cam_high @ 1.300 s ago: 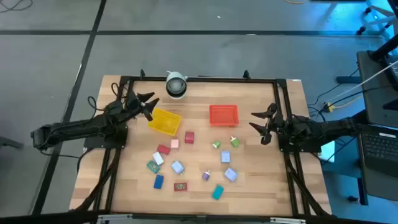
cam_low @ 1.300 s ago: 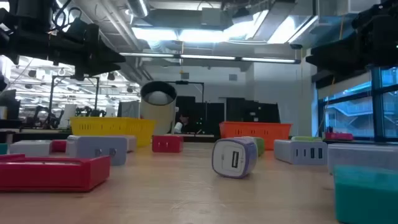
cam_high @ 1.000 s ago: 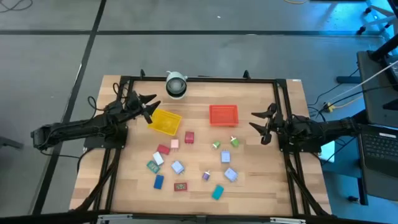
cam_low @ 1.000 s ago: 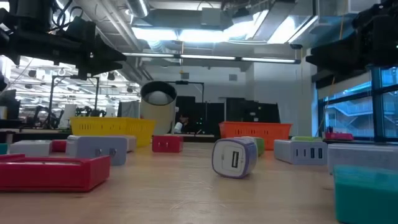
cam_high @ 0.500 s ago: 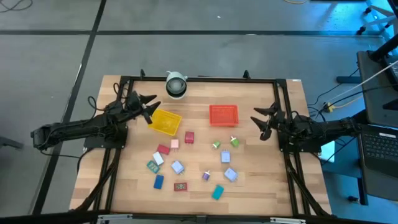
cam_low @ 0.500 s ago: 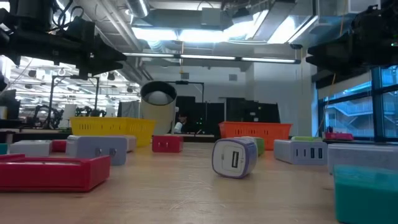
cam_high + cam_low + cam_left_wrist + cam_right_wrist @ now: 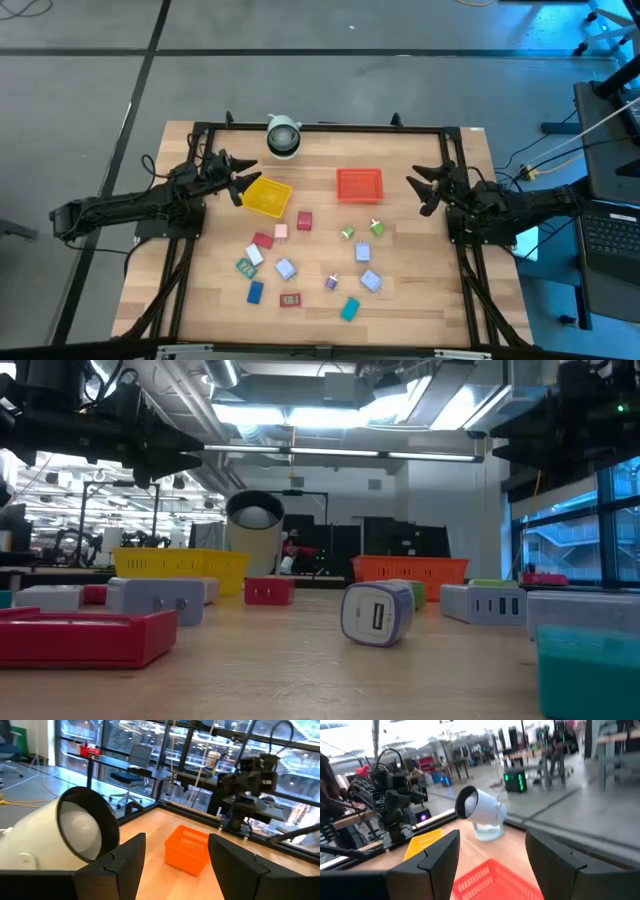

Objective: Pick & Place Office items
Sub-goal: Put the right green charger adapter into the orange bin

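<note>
While both arms hover off the table (image 7: 200,300), I see the yellow tray (image 7: 265,196) at ten o'clock and the red tray (image 7: 359,185) at one o'clock, both holding nothing I can make out. My left gripper (image 7: 235,182) and right gripper (image 7: 424,187) stand open, empty. Office items (image 7: 285,268) lie scattered toward six o'clock; some are too small to identify.

No text, label, brand, number or sign can be read on anything in these views of the table.
</note>
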Tool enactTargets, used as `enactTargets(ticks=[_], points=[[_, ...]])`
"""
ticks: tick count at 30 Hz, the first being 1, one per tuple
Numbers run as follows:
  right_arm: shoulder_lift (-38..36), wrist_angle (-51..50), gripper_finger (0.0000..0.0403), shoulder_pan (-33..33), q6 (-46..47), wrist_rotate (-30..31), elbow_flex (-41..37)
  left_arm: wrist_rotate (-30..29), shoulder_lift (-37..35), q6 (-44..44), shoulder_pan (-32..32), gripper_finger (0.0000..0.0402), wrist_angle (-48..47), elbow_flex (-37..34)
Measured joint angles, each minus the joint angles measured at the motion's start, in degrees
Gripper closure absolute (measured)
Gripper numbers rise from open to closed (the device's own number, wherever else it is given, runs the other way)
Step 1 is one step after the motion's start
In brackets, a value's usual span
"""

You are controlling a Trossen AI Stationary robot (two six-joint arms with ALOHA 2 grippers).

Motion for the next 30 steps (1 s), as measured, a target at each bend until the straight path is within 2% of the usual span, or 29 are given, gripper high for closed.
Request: enactTargets(ticks=[4, 8, 10, 16, 21, 30], points=[[8.4, -9.6, 0.0177, 0.0, 11.4, 1.9, 7.5, -0.2, 0.0, 0.9, 0.0, 0.019, 0.0, 0.0], [19.3, -23.0, 0.0177, 0.0, 22.9, -0.3, 16.8, -0.2, 0.0, 1.0, 0.0, 0.019, 0.0, 0.0], [26.4, -26.5, 0.0177, 0.0, 26.3, -2.1, 20.6, -0.2, 0.0, 1.0, 0.0, 0.019, 0.0, 0.0], [45.8, -35.0, 0.0177, 0.0, 27.9, -14.8, 31.8, -0.2, 0.0, 1.1, 0.0, 0.019, -0.4, 0.0], [58.1, -45.2, 0.0177, 0.0, 30.7, -18.0, 40.3, -0.1, 0.0, 1.1, 0.0, 0.019, -0.5, 0.0], [71.5, -47.6, 0.0175, 1.5, 32.3, -34.8, 41.8, 4.3, 0.0, 1.1, 0.0, 0.0189, -0.9, 0.0]])
